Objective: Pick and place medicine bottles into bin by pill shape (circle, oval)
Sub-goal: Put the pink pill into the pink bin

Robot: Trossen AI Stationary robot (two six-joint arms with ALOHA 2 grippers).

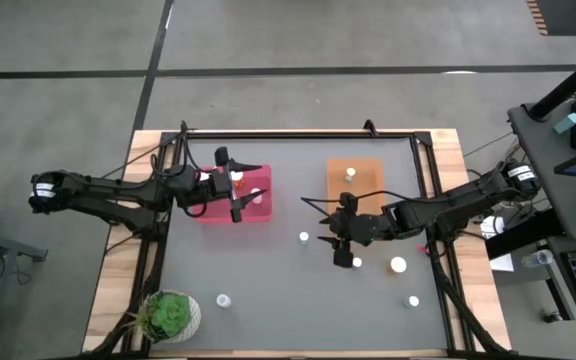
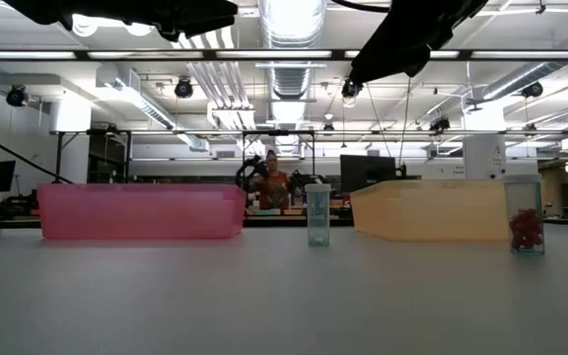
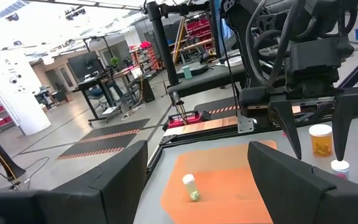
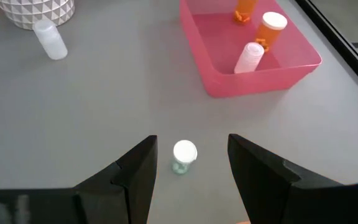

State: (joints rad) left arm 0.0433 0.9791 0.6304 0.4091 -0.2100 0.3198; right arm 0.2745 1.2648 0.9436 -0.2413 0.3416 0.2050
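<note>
Right wrist view shows a small pale bottle (image 4: 184, 155) with a round white cap standing upright on the smooth grey table (image 4: 104, 99), just ahead of the right gripper (image 4: 191, 168) and centred on the gap between its partly open fingers, which hold nothing. Beyond it sits the pink bin (image 4: 253, 56), a shallow translucent plastic tray holding two orange-bodied bottles (image 4: 270, 28) and one pale bottle standing upright. Another pale bottle (image 4: 50, 38) stands near a white faceted pot (image 4: 36, 9). From above, the left gripper (image 1: 236, 185) hovers over the pink bin, fingers spread and empty. The orange bin (image 1: 356, 180) holds one bottle; others stand scattered on the table.
</note>
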